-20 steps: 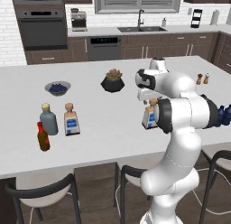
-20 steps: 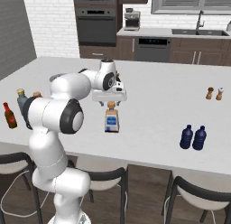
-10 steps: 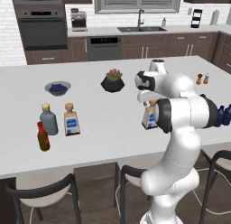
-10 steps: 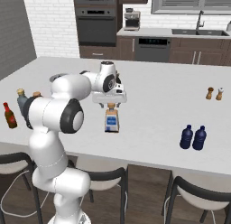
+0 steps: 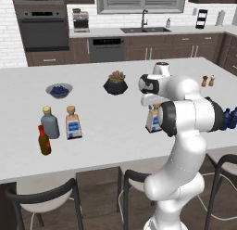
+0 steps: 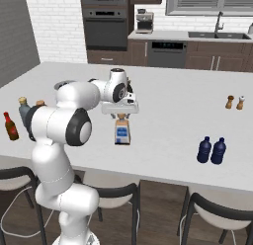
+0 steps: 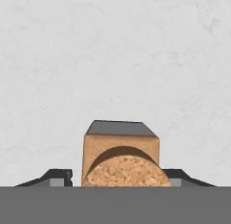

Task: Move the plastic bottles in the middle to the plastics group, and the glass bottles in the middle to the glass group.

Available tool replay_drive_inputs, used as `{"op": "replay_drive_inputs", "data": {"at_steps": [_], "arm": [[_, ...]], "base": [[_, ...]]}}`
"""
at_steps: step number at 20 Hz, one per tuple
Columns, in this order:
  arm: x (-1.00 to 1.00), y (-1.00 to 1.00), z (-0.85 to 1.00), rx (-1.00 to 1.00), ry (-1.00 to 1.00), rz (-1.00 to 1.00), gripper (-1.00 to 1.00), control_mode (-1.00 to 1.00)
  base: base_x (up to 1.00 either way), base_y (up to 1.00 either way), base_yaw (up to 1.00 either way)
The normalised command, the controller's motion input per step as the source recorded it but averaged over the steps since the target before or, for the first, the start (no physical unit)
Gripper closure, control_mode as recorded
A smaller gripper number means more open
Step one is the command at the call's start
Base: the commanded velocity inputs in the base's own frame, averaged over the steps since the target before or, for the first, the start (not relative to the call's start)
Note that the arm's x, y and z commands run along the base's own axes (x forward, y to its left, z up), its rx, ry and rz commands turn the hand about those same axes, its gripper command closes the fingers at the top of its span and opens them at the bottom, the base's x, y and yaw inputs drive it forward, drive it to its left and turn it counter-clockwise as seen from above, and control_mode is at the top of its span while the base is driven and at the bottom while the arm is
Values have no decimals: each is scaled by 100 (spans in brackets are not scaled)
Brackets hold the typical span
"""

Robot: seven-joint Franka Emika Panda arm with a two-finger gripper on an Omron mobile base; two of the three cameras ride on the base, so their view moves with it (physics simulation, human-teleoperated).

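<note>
- The arm (image 5: 185, 131) is glossy white, built of fat rounded segments
- Dark grey to black rings mark each joint, with a big round dark cap on the elbow (image 6: 79, 128)
- A bulbous white base column (image 6: 69, 199) carries it
- The hand (image 6: 120, 108) is a flat pale block
- The finger tips (image 7: 56, 177) are small, dark and wedge-shaped

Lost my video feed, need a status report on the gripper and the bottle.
Gripper down over middle glass bottle, a finger either side of its cork stopper; grip unconfirmed. Bottle upright on counter. Other labelled bottle already beside the glass group. Nothing in the way.
</note>
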Motion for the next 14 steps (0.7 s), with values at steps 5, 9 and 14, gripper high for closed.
{"op": "replay_drive_inputs", "data": {"at_steps": [5, 9, 14], "arm": [[-10, 0, 1, 0, -1, 0, 100, -100], [-27, 9, 4, 1, -4, 1, 100, -100], [-45, 57, 17, 4, -3, 8, 100, -100]], "base": [[0, 0, 0], [0, 0, 0], [0, 0, 0]]}}
